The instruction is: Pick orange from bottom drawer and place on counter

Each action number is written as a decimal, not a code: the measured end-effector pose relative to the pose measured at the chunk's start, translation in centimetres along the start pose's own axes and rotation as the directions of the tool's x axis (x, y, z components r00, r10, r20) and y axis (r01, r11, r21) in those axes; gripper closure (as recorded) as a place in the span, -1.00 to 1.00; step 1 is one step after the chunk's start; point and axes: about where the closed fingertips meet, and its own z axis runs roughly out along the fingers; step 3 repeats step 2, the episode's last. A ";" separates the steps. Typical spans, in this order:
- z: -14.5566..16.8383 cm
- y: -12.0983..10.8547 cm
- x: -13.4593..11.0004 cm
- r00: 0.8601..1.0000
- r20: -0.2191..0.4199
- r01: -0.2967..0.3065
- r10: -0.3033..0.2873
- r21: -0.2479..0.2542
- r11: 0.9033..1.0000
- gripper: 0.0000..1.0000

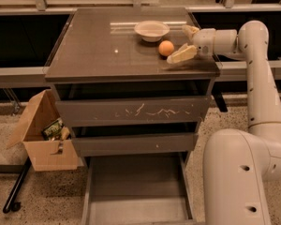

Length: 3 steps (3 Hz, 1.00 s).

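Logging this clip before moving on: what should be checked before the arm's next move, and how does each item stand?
1. Orange resting on the counter: ok.
2. Gripper over the counter's right edge, open, not clamped on the orange: ok.
3. Lower finger clear of the orange: cannot tell, they sit very close.
4. Bowl upright, just behind the orange: ok.
5. Bottom drawer pulled out, nothing on its visible floor: ok.
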 end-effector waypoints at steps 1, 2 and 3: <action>-3.3 -1.4 -2.2 0.998 0.036 0.042 -0.044 0.070 0.997 -1.00; -8.3 -2.9 -5.7 0.990 0.076 0.109 -0.122 0.164 0.980 -1.00; -8.3 -2.9 -5.7 0.990 0.076 0.109 -0.122 0.164 0.980 -1.00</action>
